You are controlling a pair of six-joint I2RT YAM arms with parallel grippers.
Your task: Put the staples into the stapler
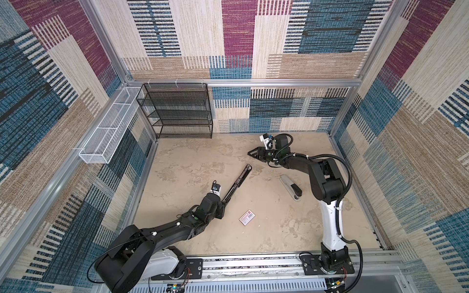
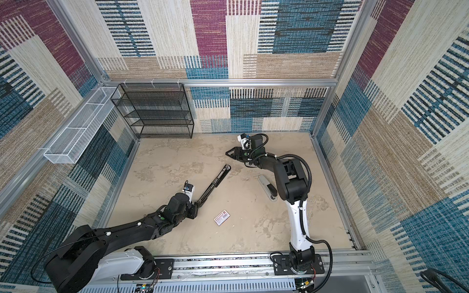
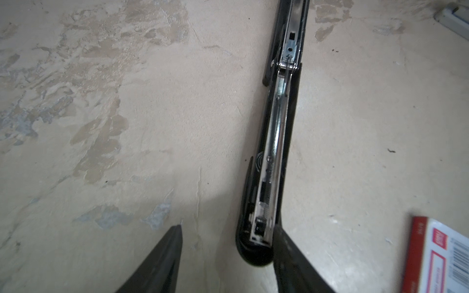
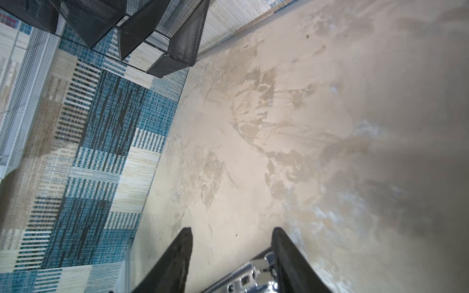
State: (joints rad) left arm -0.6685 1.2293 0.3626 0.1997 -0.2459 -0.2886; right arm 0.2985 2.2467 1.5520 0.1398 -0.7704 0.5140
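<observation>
Black stapler (image 1: 237, 182) lies folded out flat on the beige table (image 1: 279, 228), metal channel and spring facing up. No staples show in the channel.

Staples: none visible anywhere. Judged to be inside the white-and-red box (image 1: 247, 217), which lies flat near the stapler's rounded end, on the right arm's side, not touching it.

Left gripper (image 3: 228, 228): jaws apart, straddling the stapler's rounded end. One finger is against it, the other clear. Nothing clamped.

Right gripper (image 4: 233, 229): jaws apart and empty, just beyond the stapler's other end. The chrome tip shows between its fingers in the wrist view.

Risks (judgement):
- Nothing pins the stapler, so it could skid or spin when a strip is pressed in.
- The finger resting against the rounded end could nudge it askew.
- The box is thin and flat, so it may slide rather than lift, and strips could spill or snap on opening.
- A grey stapler (image 1: 289, 185), well apart from the black one, sits close by the right arm's links and could be swept.

Writing: the box label shows a red band, a red logo and a barcode. The text is too blurred to read. No brand is legible on the stapler.
</observation>
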